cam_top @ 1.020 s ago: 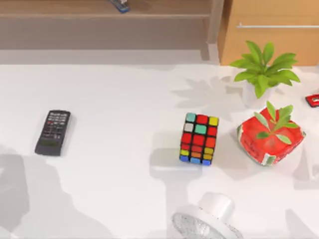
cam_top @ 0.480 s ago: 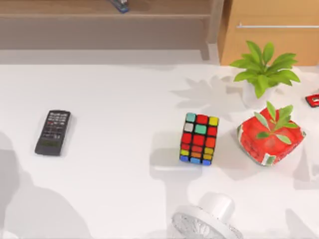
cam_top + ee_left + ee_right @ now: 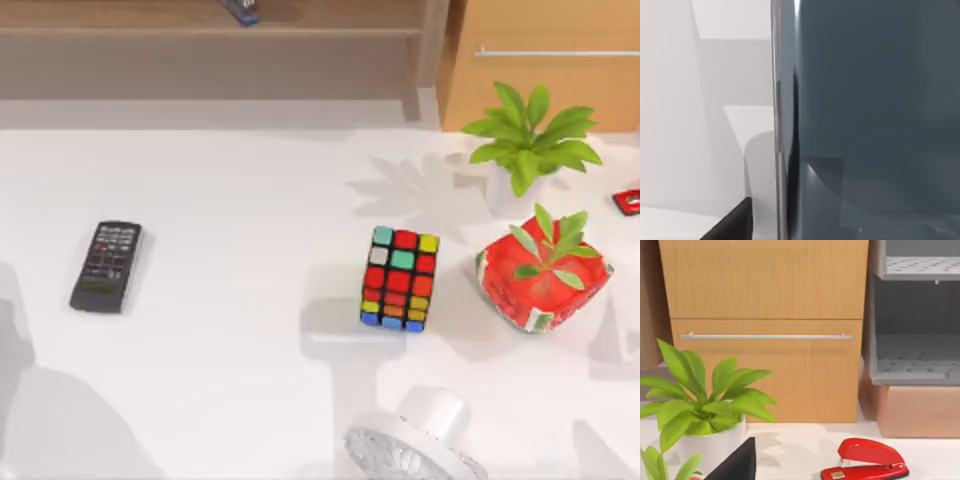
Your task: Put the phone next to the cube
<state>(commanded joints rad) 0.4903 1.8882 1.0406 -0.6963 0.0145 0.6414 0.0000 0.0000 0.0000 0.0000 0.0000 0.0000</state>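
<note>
table [image 3: 230,330] white | red planter [image 3: 545,280] right of cube, apart | cube [image 3: 400,278] upright, right of centre | phone [image 3: 875,115] close up in left wrist view, screen on edge; left gripper grip on it: cannot tell | remote [image 3: 105,265] far left | red stapler [image 3: 865,462] by cabinet

remote [image 3: 106,266]: table's [image 3: 230,380] left
cube [image 3: 400,279]: right of centre
planter [image 3: 542,281]: just right of cube

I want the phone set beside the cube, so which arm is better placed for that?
Left, probably: the phone is close up in its wrist view. The right wrist view faces the cabinet and stapler.
</note>
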